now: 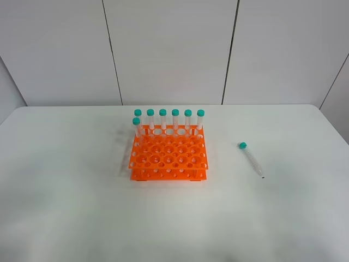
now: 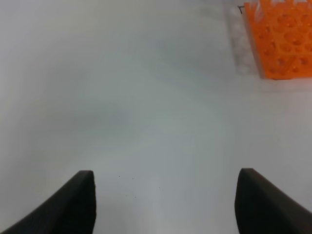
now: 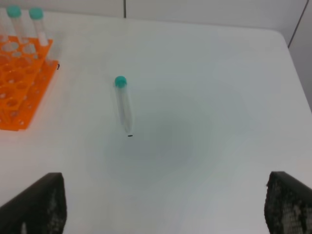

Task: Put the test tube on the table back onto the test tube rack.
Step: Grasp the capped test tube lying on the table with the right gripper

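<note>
- Lying flat on the white desk [image 1: 65, 196], the loose test tube [image 1: 251, 159] rests to the right of the test tube rack [image 1: 168, 158] and well apart from it. Its teal cap [image 1: 242, 145] points toward the far edge and its conical tip [image 1: 262, 176] toward the near edge.
- The orange rack holds seven capped tubes [image 1: 162, 121] upright: six along the back row and one at the left end of the row in front. The other holes appear vacant.
- The right pincer [image 3: 165, 195] hangs above the desk, released, with jaws spread wide and nothing between them. The loose tube lies ahead of it, untouched.
- The left pincer [image 2: 165, 195] is likewise released and empty, over bare desk, with a corner of the rack ahead.
- Step in hand, as judged: the approach, before any grasp; the tube has not yet been lifted.
- The next move probably falls to the right pincer, which is nearer. It would descend with jaws straddling the tube across its length and close near the cap. It would then lift, turn the tip downward and align the tube over a vacant hole.
</note>
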